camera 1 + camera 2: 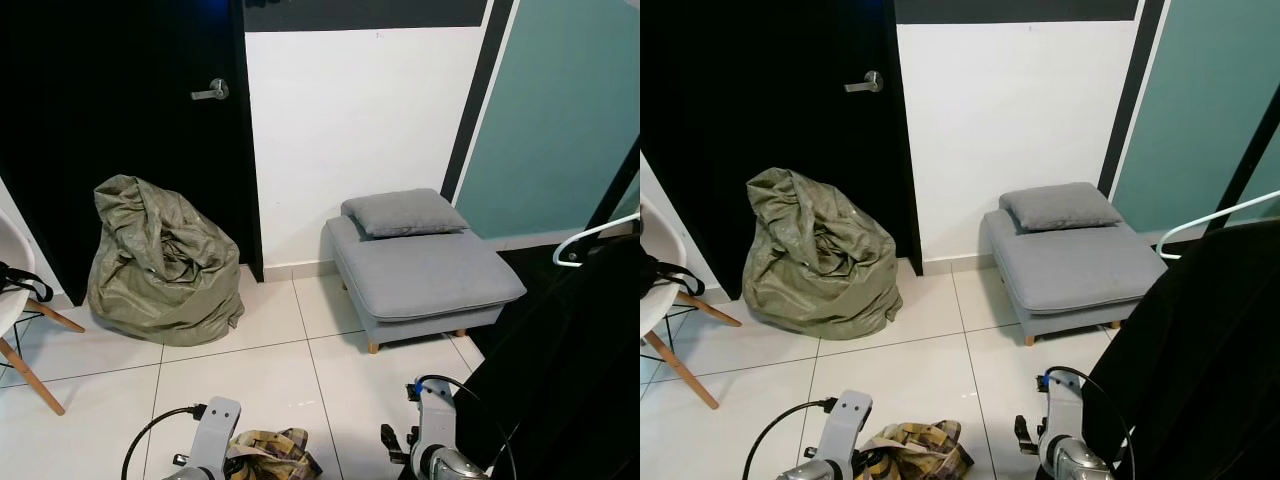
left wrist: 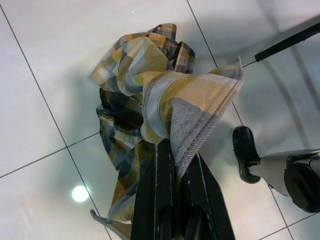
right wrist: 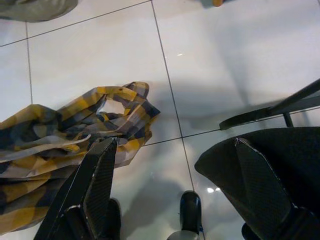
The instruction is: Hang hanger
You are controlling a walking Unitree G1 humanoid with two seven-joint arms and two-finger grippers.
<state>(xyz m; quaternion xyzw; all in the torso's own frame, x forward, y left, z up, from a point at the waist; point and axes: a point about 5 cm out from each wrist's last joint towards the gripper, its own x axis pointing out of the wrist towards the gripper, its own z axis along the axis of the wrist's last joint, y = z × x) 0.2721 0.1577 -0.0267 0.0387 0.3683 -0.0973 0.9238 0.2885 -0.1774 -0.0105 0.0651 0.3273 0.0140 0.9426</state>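
A yellow and grey plaid shirt (image 2: 150,95) hangs bunched just above the white tiled floor, and my left gripper (image 2: 176,151) is shut on a fold of it. The same shirt (image 1: 272,452) shows low between my two arms. My right gripper (image 3: 175,147) is open beside the shirt (image 3: 60,135) with nothing between its fingers; one finger (image 3: 255,175) lies against black cloth. At the right a white hanger (image 1: 592,236) sticks out above a large black garment (image 1: 570,370).
A grey footstool (image 1: 425,275) with a cushion stands against the white wall. An olive green sack (image 1: 160,265) slumps by the black door (image 1: 120,130). A white chair (image 1: 15,290) stands at the left edge. A black rack foot (image 3: 270,111) lies on the tiles.
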